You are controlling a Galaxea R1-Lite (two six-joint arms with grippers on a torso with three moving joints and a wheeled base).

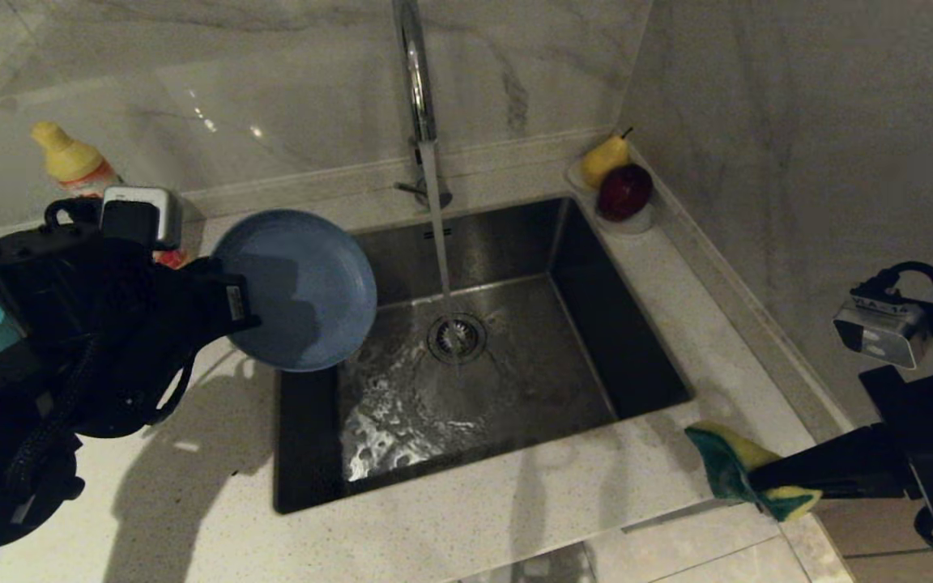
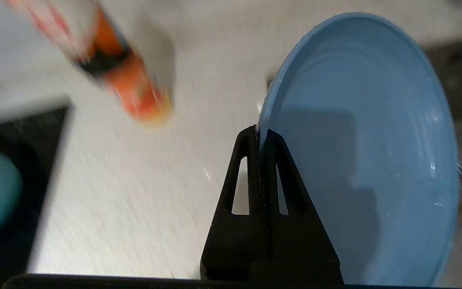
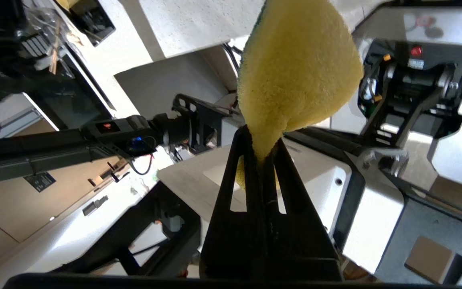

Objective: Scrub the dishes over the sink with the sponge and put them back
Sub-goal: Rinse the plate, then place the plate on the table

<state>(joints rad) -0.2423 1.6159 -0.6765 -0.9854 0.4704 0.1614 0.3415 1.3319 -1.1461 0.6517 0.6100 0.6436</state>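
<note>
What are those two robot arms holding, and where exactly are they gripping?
The left end effector pinches the blue plate by its rim; the right end effector pinches the sponge at its narrowed middle.

No text can be read: the orange-and-white plastic bottle point(image 2: 126, 76) carries a label (too blurred to make out).

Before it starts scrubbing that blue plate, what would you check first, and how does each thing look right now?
1. Left pincer shut on the plate rim: ok.
2. Right pincer shut on the sponge: ok.
3. Plate over the sink: only partly, at its left edge: not ok.
4. Sponge at the plate: not ok, it is over the counter at the sink's front right corner.
5. Tap running: ok.
6. Dirt on the plate: cannot tell.
</note>
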